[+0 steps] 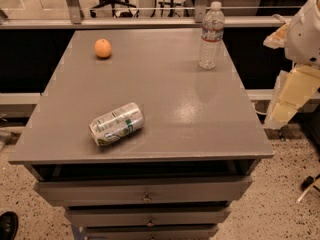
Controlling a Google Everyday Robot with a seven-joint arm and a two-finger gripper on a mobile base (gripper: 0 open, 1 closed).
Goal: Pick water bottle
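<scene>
Off the right edge of the bench (165,84), the pincer (294,91) is being held; it is spread wide. The water bottle (211,35) is standing upright at the bench's far-right corner. Approach is likely being started; a reach across to the bottle is being called for.

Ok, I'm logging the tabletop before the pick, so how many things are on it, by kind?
Water bottle: 1, upright
Drink can: 1, on its side
Orange: 1
Total: 3 on the table
The gripper is off the table's right side, apart from the water bottle.
</scene>
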